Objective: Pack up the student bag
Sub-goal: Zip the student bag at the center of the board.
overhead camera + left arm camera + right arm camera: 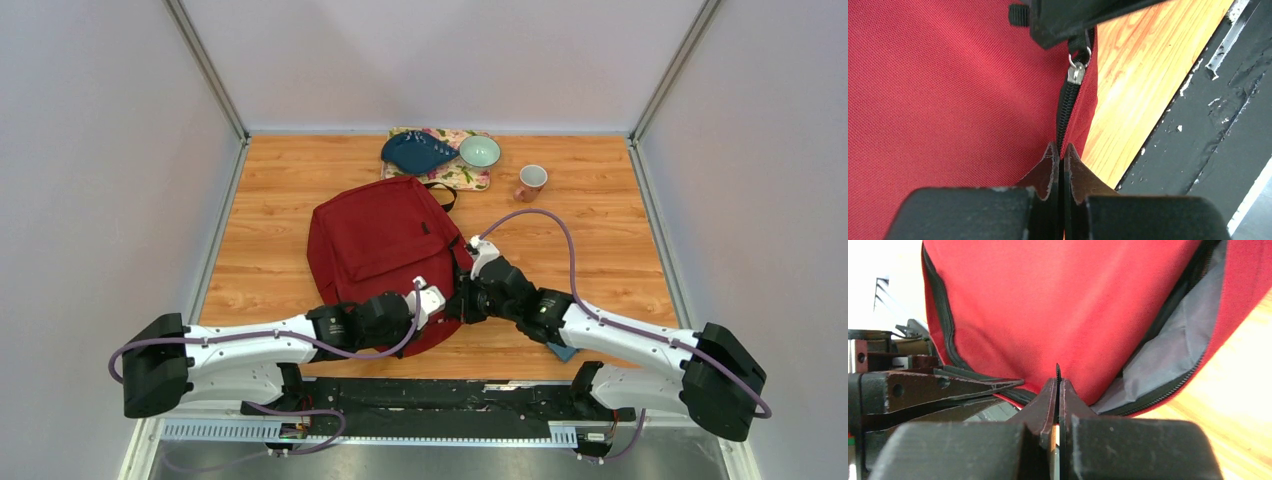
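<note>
The student bag (385, 240), a large dark red backpack, lies flat in the middle of the table. Both grippers meet at its near right edge. My left gripper (432, 298) is shut on the bag's seam, and the black zipper track (1066, 107) runs into its jaws (1060, 146). The silver zipper slider (1076, 72) sits just beyond. My right gripper (468, 300) is shut (1058, 381) on the thin black zipper pull (1058, 371). In the right wrist view the bag (1068, 305) gapes open on the right, showing grey lining (1173, 350).
At the back of the table a floral mat (455, 177) bears a dark blue pouch (415, 150) and a pale green bowl (480, 151). A mug (530, 181) stands to their right. A small blue item (562, 352) lies under my right arm.
</note>
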`<state>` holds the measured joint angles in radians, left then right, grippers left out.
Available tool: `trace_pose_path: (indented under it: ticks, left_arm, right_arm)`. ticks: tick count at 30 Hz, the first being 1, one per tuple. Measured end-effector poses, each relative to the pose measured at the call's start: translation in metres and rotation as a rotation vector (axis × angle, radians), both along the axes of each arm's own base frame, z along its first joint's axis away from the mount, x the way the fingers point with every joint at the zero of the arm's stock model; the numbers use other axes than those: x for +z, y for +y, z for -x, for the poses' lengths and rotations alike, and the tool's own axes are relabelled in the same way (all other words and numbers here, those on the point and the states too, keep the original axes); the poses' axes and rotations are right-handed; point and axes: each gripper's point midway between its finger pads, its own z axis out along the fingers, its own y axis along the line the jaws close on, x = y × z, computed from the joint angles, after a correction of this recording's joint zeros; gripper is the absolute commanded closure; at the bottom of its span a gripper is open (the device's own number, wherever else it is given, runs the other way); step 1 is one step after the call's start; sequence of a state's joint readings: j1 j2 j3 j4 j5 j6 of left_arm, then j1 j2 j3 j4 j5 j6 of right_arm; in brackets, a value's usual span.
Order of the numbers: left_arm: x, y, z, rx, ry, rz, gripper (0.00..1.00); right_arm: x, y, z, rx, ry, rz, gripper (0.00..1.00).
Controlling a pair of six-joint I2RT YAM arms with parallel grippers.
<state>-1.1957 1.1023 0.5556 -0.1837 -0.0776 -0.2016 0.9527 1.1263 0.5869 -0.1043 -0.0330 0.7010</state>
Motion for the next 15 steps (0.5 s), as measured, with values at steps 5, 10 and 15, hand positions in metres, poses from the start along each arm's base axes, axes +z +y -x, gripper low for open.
trace_pose_path:
  ticks: [5,10,15]
  left_arm:
    - [0.001,0.004,0.002,0.035,0.004,0.07,1.0]
    - [0.002,0.018,0.008,0.074,0.018,0.133,1.0]
    - [0.001,0.027,0.011,0.113,0.036,0.162,0.95]
  right_arm:
    - [-0.002,-0.013,-0.018,-0.061,0.005,0.009,1.0]
    - [0.0,-0.031,-0.043,-0.129,-0.007,0.01,1.0]
    - [0.005,-0.039,-0.056,-0.154,-0.016,0.006,1.0]
